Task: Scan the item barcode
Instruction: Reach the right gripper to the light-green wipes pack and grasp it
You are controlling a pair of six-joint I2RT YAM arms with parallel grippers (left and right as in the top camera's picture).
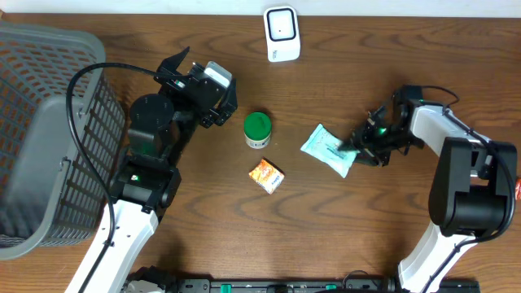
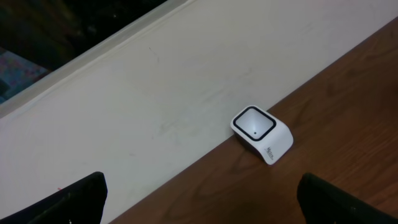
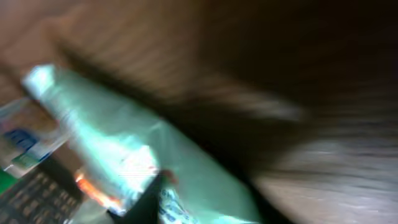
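Overhead, I see a brown wooden worktop (image 1: 342, 236) with a grey mesh basket (image 1: 49, 122) at its left end. The white barcode scanner (image 1: 282, 33) stands at the far edge. Mid-table are a green-lidded jar (image 1: 257, 129), a small orange box (image 1: 267, 176) and a teal pouch (image 1: 326, 149) lying flat. The right gripper (image 1: 356, 151) sits at the pouch's right end, touching it. From up here I cannot tell whether the jaws have closed on it. The left gripper (image 1: 213, 91) hangs near the jar, well apart from the pouch.

On the left wrist camera, a pale wall runs behind the scanner (image 2: 261, 134). Its window faces up and towards me. My own fingertips (image 2: 74, 199) sit in the bottom corners, spread wide with nothing between them, so that gripper is open.

The right wrist picture is badly smeared. The pouch (image 3: 124, 143) fills the lower left, and I cannot read the grip or find a barcode.

My worry is a thin pinch on slack film. The pouch could slide out or fold on the lift, and a creased or down-facing barcode would not read. A swing towards the scanner could also clip the jar.
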